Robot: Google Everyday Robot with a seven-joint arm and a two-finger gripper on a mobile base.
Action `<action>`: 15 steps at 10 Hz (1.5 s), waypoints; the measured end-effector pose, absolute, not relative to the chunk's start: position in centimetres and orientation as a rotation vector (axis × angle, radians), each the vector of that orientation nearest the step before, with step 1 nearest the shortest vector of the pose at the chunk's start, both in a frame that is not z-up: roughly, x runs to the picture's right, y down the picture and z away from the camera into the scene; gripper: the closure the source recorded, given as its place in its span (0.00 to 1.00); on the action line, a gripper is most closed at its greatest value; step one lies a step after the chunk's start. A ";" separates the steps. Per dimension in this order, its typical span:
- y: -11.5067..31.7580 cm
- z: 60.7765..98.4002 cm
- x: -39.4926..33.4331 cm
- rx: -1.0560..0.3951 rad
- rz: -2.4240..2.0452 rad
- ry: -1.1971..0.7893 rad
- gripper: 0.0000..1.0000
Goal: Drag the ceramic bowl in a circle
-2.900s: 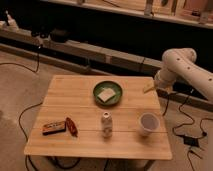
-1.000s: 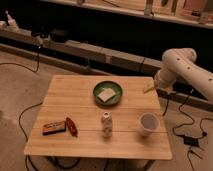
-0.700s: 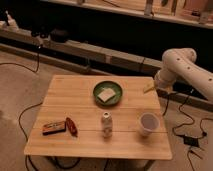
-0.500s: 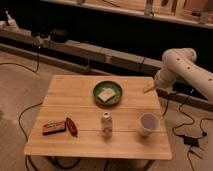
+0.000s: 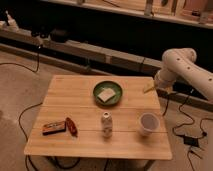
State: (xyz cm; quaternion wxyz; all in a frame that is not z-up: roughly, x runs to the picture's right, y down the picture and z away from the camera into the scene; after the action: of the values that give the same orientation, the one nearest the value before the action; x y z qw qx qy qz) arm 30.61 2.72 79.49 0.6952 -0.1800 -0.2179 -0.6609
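The table is light wood and stands on a pale floor in front of a long dark bench. The bowl, dark green, round and shallow, sits on the far half of the table, a little right of the middle, with a pale square piece lying inside it. Nothing touches the bowl.

The white arm reaches in from the right and bends down toward the table's far right corner. The gripper shows as a small yellowish tip at that corner, right of the bowl and apart from it. Whether the jaws are spread or pressed together cannot be told.

On the near half, a white cup stands upright toward the right side. A small pale bottle stands upright near the middle, straight in front of the bowl. At the near left lie a flat dark packet and, just beside it on the right, a small red thing. Dark cables trail over the floor to the right of the table.
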 end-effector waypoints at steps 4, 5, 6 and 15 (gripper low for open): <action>2.4 80.0 30.5 -0.389 -1.480 -0.492 0.20; 1.7 81.2 29.6 -0.359 -1.503 -0.508 0.20; 1.1 82.2 28.6 -0.326 -1.527 -0.523 0.20; -0.6 89.0 22.8 -0.202 -1.687 -0.624 0.20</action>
State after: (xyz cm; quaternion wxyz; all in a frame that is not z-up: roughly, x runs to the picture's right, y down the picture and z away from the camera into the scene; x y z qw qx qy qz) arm 22.82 -0.64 88.98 0.6177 -0.0879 -0.2712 -0.7329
